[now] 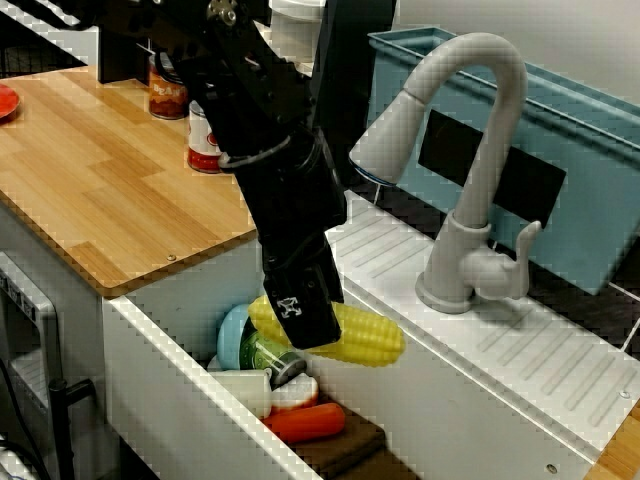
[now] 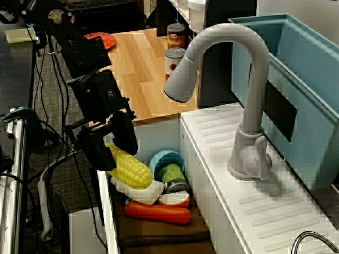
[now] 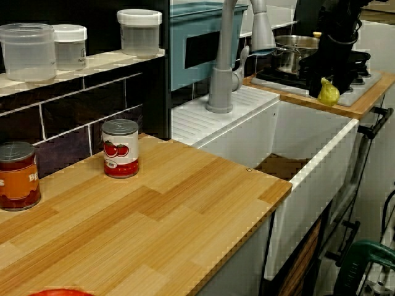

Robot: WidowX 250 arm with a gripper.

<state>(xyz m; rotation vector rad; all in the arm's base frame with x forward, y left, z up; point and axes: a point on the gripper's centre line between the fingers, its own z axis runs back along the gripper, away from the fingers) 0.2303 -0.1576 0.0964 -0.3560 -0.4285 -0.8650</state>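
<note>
A deep white ceramic sink (image 1: 165,385) fills the middle of the view from the counter corner, with a ribbed white ledge along its back. Left of the sink lies a light wooden countertop (image 1: 110,190), and behind the sink stands a long teal plastic bin (image 1: 590,190). A black robot arm (image 1: 265,130) reaches down over the sink. A grey gooseneck faucet (image 1: 480,160) stands on the sink's back ledge, its spout head turned towards the arm. A brown cloth (image 2: 159,230) covers the sink's floor.

The black gripper (image 1: 305,325) hangs over the sink's basin, towards the end beside the stove, with its fingers clamped on a yellow plastic corn cob (image 1: 365,338). In the view along the sink, the gripper (image 2: 114,151) pinches one end of the corn cob (image 2: 132,170), and the other end sticks out free. The cob lies roughly level, well above the pile in the sink; it does not touch the pile. In the view across the countertop, only the cob's yellow tip (image 3: 329,94) shows below the gripper (image 3: 327,83).

In the sink, on the cloth, lie an orange carrot (image 2: 159,213), a light blue bowl (image 2: 164,159) and a green tin (image 2: 172,174). Two red-labelled tins (image 1: 205,140) stand on the countertop, well apart from the sink.
</note>
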